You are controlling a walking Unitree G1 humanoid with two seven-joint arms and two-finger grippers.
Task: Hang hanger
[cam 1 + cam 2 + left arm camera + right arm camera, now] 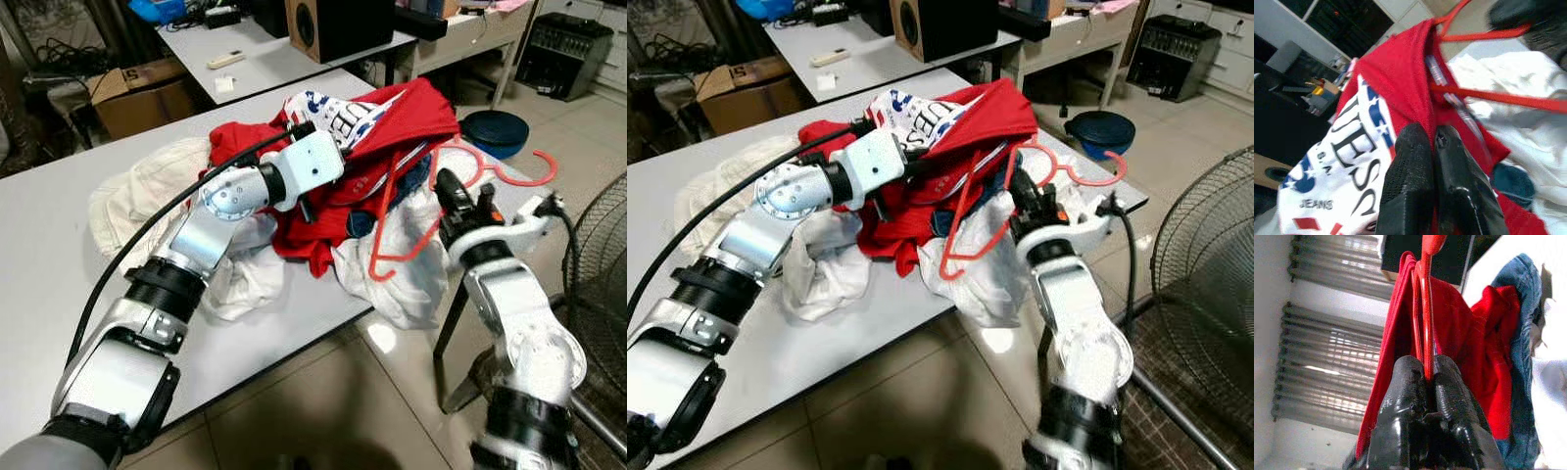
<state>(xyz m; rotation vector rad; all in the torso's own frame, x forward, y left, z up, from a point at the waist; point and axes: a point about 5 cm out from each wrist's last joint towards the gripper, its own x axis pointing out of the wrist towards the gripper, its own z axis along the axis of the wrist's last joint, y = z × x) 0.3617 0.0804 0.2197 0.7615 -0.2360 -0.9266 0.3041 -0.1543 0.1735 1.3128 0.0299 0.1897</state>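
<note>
Right claw [453,192]: positioned at the near right edge of the bench [59,245], fingers closed together on the thin red bar of the hanger [421,220]. The right wrist view confirms the red wire pinched between the two black fingers [1449,401].

Hanger: red, partly threaded into the red shirt [392,127]; its lower bar hangs over white cloth [392,279] at the bench's near right edge, and its hook [534,171] extends right, past the bench edge.

Left claw [1422,186]: reaching from the left into the middle of the clothing pile, fingers closed together against the red shirt beside its white printed panel. Whether fabric is actually caught between them cannot be determined.

Pile: red shirt on top, white garments to the left and near side, a patch of blue denim [1528,293] beneath the red.

Right of the bench: a floor fan's wire grille [598,264]. Farther back on the floor, a dark blue round object [495,129].

Far side: a second bench [265,59] carrying a speaker [333,24], with a cardboard box [137,93] to the left.
</note>
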